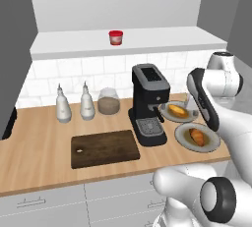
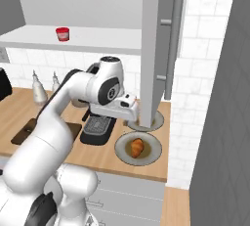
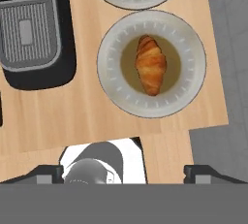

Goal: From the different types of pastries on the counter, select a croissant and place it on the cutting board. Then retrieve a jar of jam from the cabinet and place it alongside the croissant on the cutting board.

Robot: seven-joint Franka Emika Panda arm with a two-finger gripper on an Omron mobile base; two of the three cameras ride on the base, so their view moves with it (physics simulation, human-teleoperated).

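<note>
Orange-brown, the croissant (image 3: 150,64) lies on a pale plate (image 3: 191,89) just right of the black coffee machine (image 1: 149,104). The gripper (image 3: 126,172) hovers above the plate, fingers spread wide, holding nothing. Left of the machine lies the dark cutting board (image 1: 104,148); the red jar of jam (image 1: 115,37) stands on the cabinet (image 1: 162,38) shelf above.

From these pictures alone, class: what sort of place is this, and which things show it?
Most likely a home kitchen, as a rendered scene: a wooden counter over drawers, a coffee machine against a white tiled wall, and pastries on plates, such as the croissant.
</note>
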